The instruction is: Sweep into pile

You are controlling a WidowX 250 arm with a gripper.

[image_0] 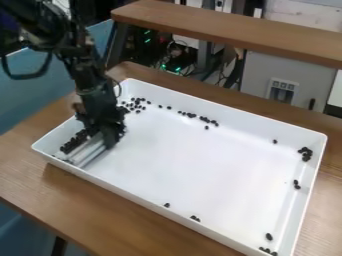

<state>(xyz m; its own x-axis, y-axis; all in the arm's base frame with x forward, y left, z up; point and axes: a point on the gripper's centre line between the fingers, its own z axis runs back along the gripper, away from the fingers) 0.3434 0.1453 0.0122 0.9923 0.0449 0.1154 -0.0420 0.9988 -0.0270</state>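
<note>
The black gripper (103, 134) hangs low inside the left end of a white tray (200, 175). Directly below it is a light, flat-sided sweeping tool (88, 150), touching or nearly touching the tray floor; the gripper's grip on it is hard to make out. Several dark pieces (73, 142) lie close together along the left wall, beside the tool. More pieces (137, 104) are scattered near the back left corner, and others (200, 118) line the back wall. A small cluster (305, 153) sits by the right wall, with a few pieces (268, 236) toward the front right corner.
The tray's raised walls surround the work area on a wooden table (100, 195). A wooden shelf (234, 32) spans the back, above grey equipment (284, 75) and cables. Part of the arm crosses over the tray's left rim.
</note>
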